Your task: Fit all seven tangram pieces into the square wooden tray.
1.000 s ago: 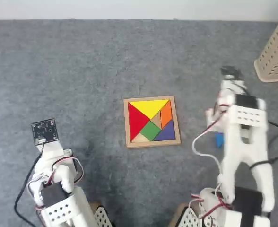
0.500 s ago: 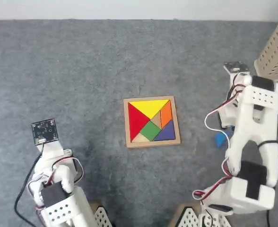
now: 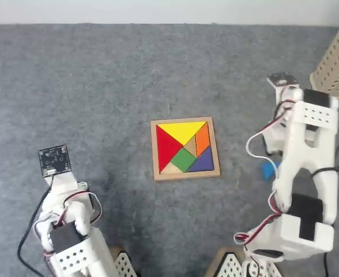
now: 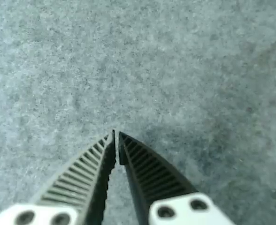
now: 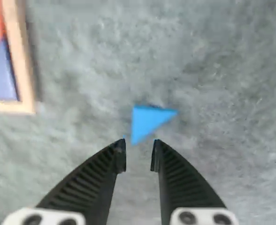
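The step in hand appears to be picking up the last loose piece. The small blue wooden triangle lies flat on the grey felt tabletop, to the right of the square wooden tray and clear of its rim. The right end effector hangs just short of it, jaws parted a little and holding nothing, with one tip pointing at the triangle's nearest corner. The left end effector hovers over bare felt at the near left, its jaws all but closed and empty.

Inside the tray sit the large yellow triangle, large red triangle, orange parallelogram, green square, purple triangle and pale tan triangle. A small brown gap between yellow, orange and green looks like the free slot, though I cannot be sure it is bare wood.

To do this well, the jaws probably need to open wider first, since the present opening looks narrower than the piece. The end effector should then centre over the triangle's body, not its corner. The piece is thin, so the tips should press down into the felt and close on one flat side against the opposite corner. Closing should be slow, because a slanted grip could squirt the piece away. For placing, the triangle should be turned to match the gap, lowered one edge first, and released low.
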### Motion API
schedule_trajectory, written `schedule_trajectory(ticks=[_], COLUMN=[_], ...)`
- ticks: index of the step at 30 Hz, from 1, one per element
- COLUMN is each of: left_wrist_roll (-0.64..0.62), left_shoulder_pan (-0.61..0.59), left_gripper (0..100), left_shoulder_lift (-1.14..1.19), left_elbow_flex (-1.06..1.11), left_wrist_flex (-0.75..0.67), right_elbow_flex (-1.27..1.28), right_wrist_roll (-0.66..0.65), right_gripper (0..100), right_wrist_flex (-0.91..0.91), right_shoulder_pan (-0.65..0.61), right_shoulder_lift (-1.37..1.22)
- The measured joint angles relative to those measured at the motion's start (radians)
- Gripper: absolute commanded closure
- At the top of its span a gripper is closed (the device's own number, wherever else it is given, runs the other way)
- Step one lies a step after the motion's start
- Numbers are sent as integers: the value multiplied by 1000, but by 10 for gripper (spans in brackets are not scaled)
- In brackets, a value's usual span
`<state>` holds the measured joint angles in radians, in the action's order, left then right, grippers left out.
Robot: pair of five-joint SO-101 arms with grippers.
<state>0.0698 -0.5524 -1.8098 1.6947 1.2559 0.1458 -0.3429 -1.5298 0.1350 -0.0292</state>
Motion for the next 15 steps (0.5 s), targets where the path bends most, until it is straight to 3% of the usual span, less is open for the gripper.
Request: schedule_trajectory(ticks=[6, 12, 15], left_wrist_roll=[0, 0, 0], left_shoulder_pan=[0, -2, -2], left_gripper=[987, 987, 987], left_shoulder_lift=[0, 0, 0], left_elbow_flex=[0, 0, 0], left_wrist_flex=[0, 0, 0], right_elbow_flex=[-2, 5, 71], right_wrist_roll=[71, 80, 153], right_gripper=[789, 786, 786], right_wrist_flex=[0, 26, 66], right_shoulder_pan=[-143, -74, -44], right_shoulder_lift=[0, 0, 0])
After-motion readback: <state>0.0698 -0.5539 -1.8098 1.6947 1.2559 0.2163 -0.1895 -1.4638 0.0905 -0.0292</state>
